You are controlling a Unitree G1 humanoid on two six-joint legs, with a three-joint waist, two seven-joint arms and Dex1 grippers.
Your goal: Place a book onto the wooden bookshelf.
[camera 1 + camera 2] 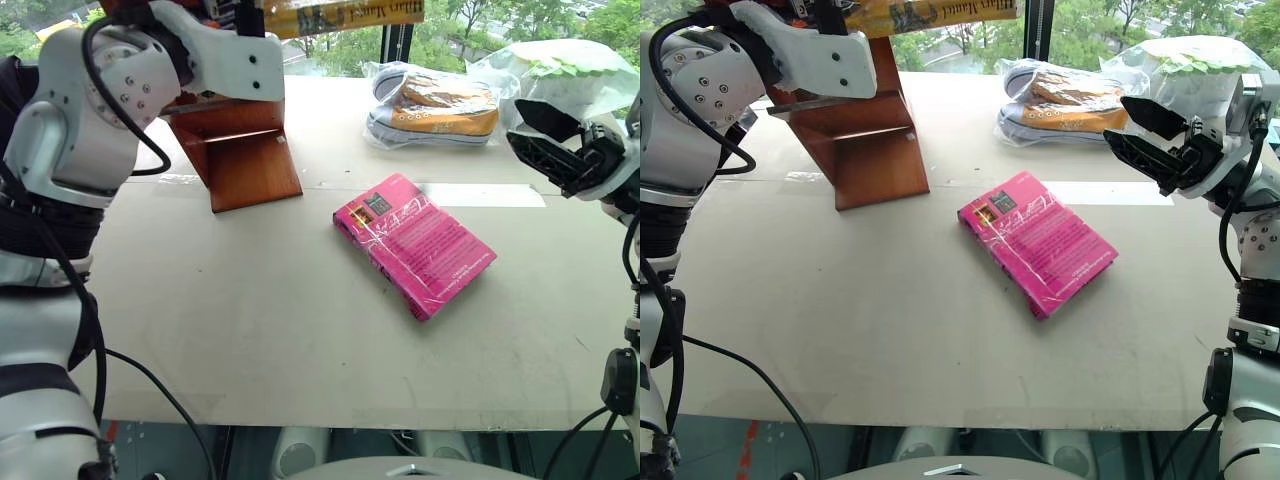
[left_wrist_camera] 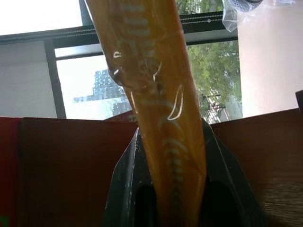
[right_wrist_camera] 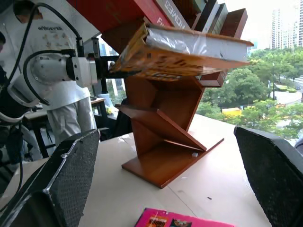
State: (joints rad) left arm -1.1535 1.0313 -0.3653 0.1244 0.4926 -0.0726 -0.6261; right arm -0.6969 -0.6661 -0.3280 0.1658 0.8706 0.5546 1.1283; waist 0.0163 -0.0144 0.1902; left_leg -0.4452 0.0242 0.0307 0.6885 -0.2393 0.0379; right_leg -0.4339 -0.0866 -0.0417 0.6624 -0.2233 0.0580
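The book (image 1: 340, 15), yellow-orange in glossy wrap, hangs level in front of the upper part of the wooden bookshelf (image 1: 250, 160) at the table's back left. My left gripper (image 2: 171, 142) is shut on the book's near end, and the book (image 2: 151, 94) runs out between its fingers. Seen from the right wrist, the book (image 3: 184, 52) floats in front of the shelf's upper step (image 3: 161, 118). My right gripper (image 1: 545, 135) is raised at the right, open with nothing between its fingers, pointing toward the shelf.
A bright pink book (image 1: 415, 243) lies flat mid-table. Sneakers in a plastic bag (image 1: 435, 105) and another bag (image 1: 565, 70) sit at the back right. Several books (image 3: 199, 12) stand on the shelf's top. A person in a white shirt (image 3: 61, 113) stands behind the table.
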